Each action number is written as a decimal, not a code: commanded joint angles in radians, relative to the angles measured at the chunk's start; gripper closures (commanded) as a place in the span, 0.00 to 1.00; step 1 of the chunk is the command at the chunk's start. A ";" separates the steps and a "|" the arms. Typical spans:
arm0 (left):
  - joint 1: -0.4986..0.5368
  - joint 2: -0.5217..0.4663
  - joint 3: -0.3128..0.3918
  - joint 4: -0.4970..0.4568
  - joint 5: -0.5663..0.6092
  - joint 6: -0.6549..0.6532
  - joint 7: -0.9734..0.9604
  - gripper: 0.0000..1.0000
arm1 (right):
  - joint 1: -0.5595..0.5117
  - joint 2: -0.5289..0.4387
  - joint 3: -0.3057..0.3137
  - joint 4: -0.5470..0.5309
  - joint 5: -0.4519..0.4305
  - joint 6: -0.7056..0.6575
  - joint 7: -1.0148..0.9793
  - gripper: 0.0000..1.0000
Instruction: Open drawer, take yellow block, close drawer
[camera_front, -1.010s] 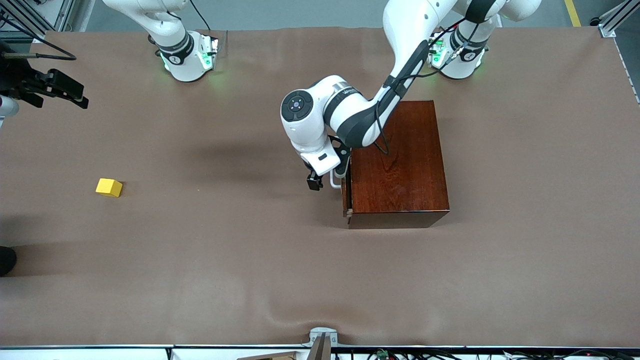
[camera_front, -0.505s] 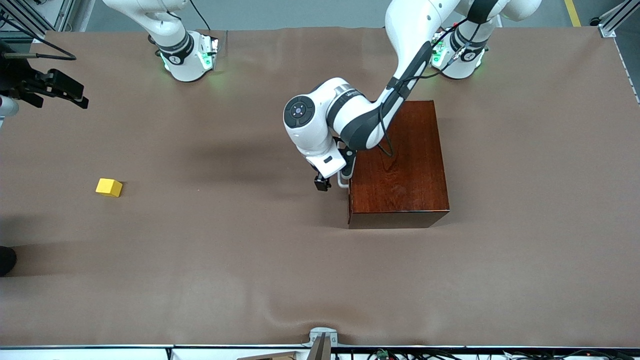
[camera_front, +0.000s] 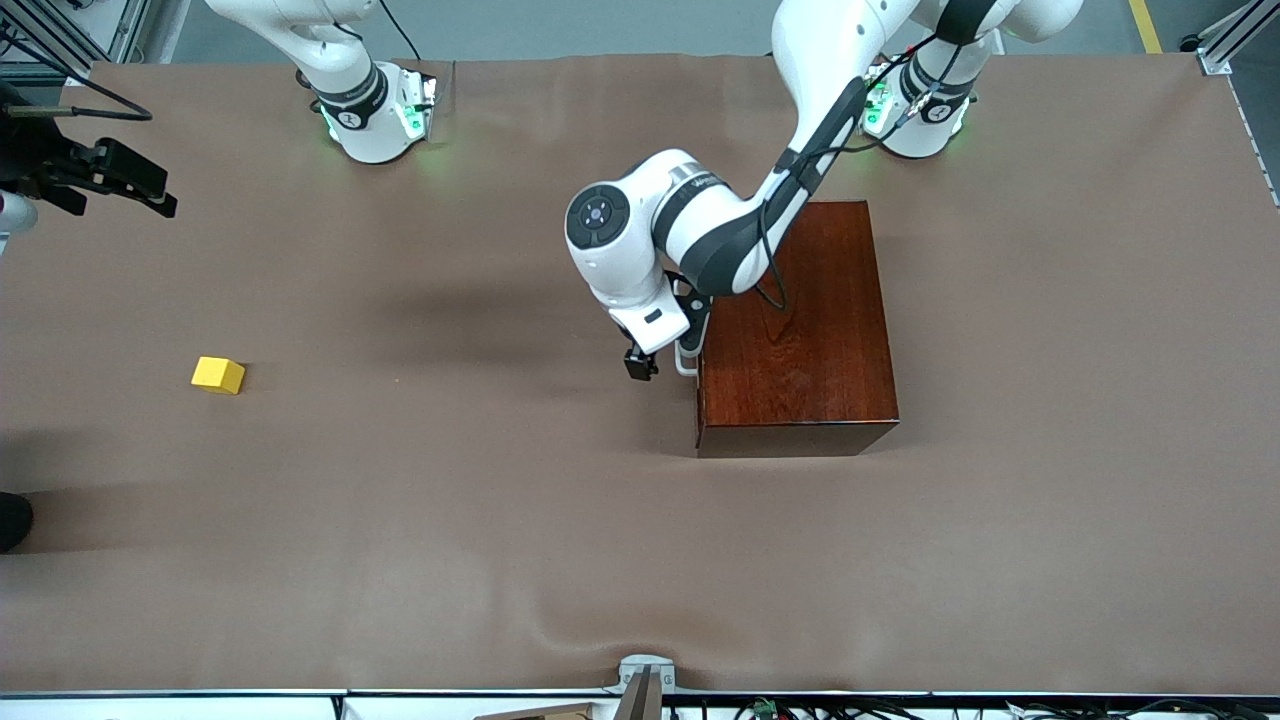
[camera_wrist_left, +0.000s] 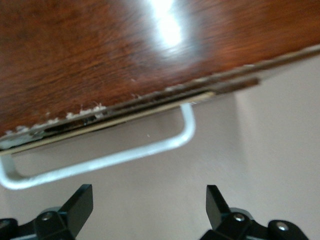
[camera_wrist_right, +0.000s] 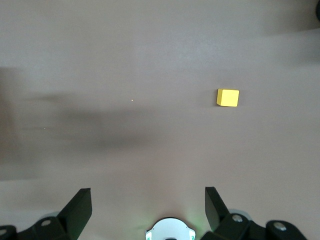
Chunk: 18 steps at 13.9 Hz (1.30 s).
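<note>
The glossy mahogany box (camera_front: 800, 320) stands toward the left arm's end of the table. Its drawer (camera_wrist_left: 125, 114) is pushed in flush, the white U-shaped handle (camera_front: 684, 362) sticking out of its front. My left gripper (camera_front: 662, 362) hovers just in front of the handle (camera_wrist_left: 100, 162), open, with nothing between its fingers and the bar clear of the fingertips (camera_wrist_left: 82, 197). The yellow block (camera_front: 218, 375) lies on the bare table toward the right arm's end. My right gripper (camera_wrist_right: 148, 200) waits open, high above the table near its own base, with the yellow block (camera_wrist_right: 228, 97) below it.
Brown cloth (camera_front: 500, 500) covers the whole table. A black fixture (camera_front: 100, 175) juts in at the edge at the right arm's end. The right arm's base (camera_front: 375, 110) and the left arm's base (camera_front: 920, 110) stand at the edge farthest from the front camera.
The drawer, slightly out a second ago, has slid in flush with the box. My left gripper moved toward the box with it, then backed off slightly from the handle. The right arm stayed still.
</note>
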 joint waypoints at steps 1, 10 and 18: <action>0.013 -0.134 -0.006 -0.025 -0.005 -0.015 0.115 0.00 | -0.017 -0.013 0.007 -0.004 0.016 -0.003 0.009 0.00; 0.302 -0.383 -0.004 -0.039 -0.081 -0.217 0.805 0.00 | -0.017 -0.013 0.007 -0.004 0.016 -0.005 0.009 0.00; 0.574 -0.489 -0.004 -0.045 -0.134 -0.455 1.435 0.00 | -0.014 -0.013 0.007 -0.004 0.016 -0.003 0.007 0.00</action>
